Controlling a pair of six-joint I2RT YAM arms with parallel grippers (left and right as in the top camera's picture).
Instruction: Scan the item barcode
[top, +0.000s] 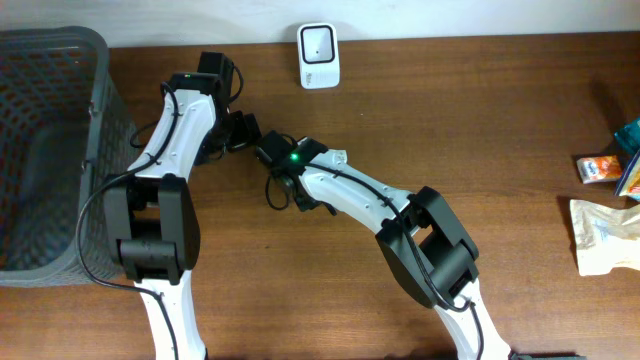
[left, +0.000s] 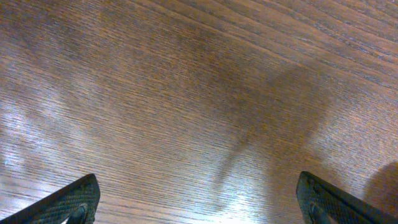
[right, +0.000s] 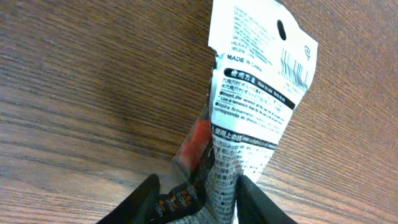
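Step in hand: pickup. The right gripper (right: 196, 196) pinches the lower end of the packet (right: 258, 106), which lies mid-table with its barcode (right: 296, 71) facing upward. The left gripper (left: 199, 208) hangs spread wide, holding nothing. Next move, as judged: lift the packet and present the barcode to the scanner (top: 318, 55). Surface: dark wood table (top: 520, 120), with a basket (top: 50, 150) at the left

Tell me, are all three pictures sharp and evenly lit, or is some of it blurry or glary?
Overhead: evenly lit and sharp across the table. Left wrist: bright glare patches at the left and bottom, a broad dark shadow at the right, and the fingertips are blurred. Right wrist: the packet print and barcode read clearly, while the fingers at the bottom edge are soft.
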